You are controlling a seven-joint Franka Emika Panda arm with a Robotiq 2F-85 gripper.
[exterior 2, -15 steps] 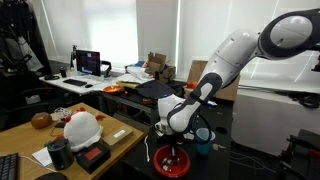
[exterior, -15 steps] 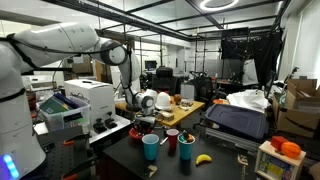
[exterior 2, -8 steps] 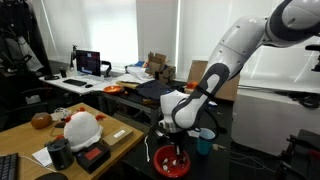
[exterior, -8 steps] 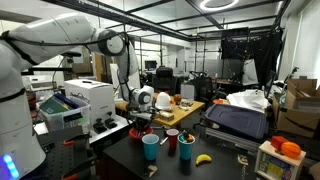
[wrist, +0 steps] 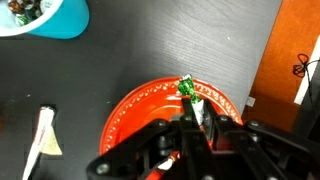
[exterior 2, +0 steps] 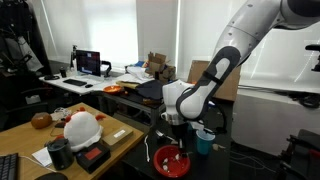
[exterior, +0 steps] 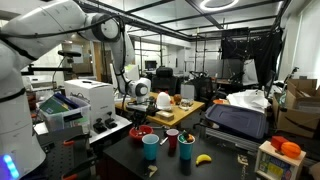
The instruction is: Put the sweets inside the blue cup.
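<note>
The pincer (wrist: 190,108) is clenched on a green sweet (wrist: 186,88) above the red plate (wrist: 130,112), and the blue cup (wrist: 62,20) sits well apart, up and left of the pincer in the wrist view.

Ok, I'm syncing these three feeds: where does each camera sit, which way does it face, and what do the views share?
Exterior view: beside the robot's base, facing along the dark table towards the blue cup; base and arm show.
Exterior view: beyond a wooden desk, facing the red plate; the arm reaches in from upper right.
Wrist view: above the red plate, looking down; gripper holds a sweet.
Shared: all show red plate and blue cup.
</note>
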